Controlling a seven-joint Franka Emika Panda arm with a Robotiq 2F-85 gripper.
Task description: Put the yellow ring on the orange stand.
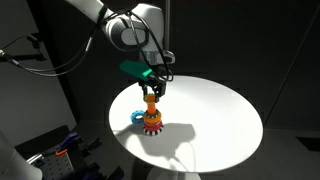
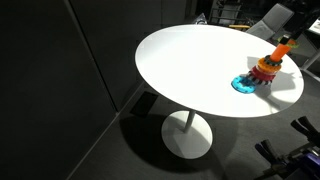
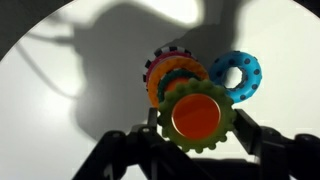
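Nearest us, at the bottom of the wrist view, the gripper grasps the yellow ring right over the orange stand.

In that view the dark fingers press the ring's two sides, the peg top fills its open centre, the stacked rings sit just above, and the light blue ring lies at upper right on the white table. In an exterior view the gripper hangs at centre frame over the stand; the ring itself shows as a thin band between the fingertips. In an exterior view the stand is at the right edge, beside the blue ring. We judge the ring light, stiff plastic, its bumpy edge giving grip; holding it across the outer rim keeps the hole free.
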